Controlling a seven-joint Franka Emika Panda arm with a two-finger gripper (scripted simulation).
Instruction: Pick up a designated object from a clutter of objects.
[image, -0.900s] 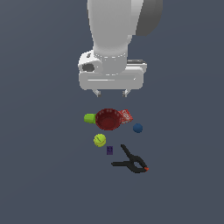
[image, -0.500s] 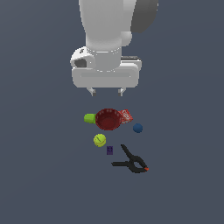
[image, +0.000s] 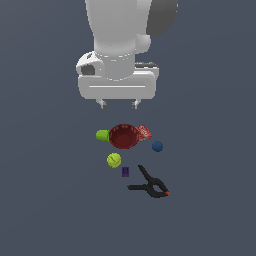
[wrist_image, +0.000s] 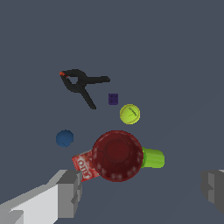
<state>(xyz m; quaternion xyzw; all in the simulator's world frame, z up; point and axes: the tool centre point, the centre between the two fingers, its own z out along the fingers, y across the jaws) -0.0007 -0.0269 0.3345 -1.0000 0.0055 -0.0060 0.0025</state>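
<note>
Hovering above the clutter with our gripper (image: 118, 104) spread wide and empty, we judge ourselves in the approach step. The blue ball (image: 157, 146) lies just beside the dark red bowl (image: 123, 136), near the red box (image: 145, 132). Next we should centre over it, then descend.

The ball (image: 157, 146) is plain dark blue. The bowl (image: 123, 136) is dark red, the box (image: 145, 132) beside it red with white lettering. The cup-like item (image: 102, 135) is bright green, the tennis ball (image: 114, 160) yellow-green, the cube (image: 125, 171) purple. The clamp (image: 150, 185) is black with a red-orange tip. The gripper (image: 119, 104) is white and grey; the floor (image: 50, 200) uniform slate grey.
</note>
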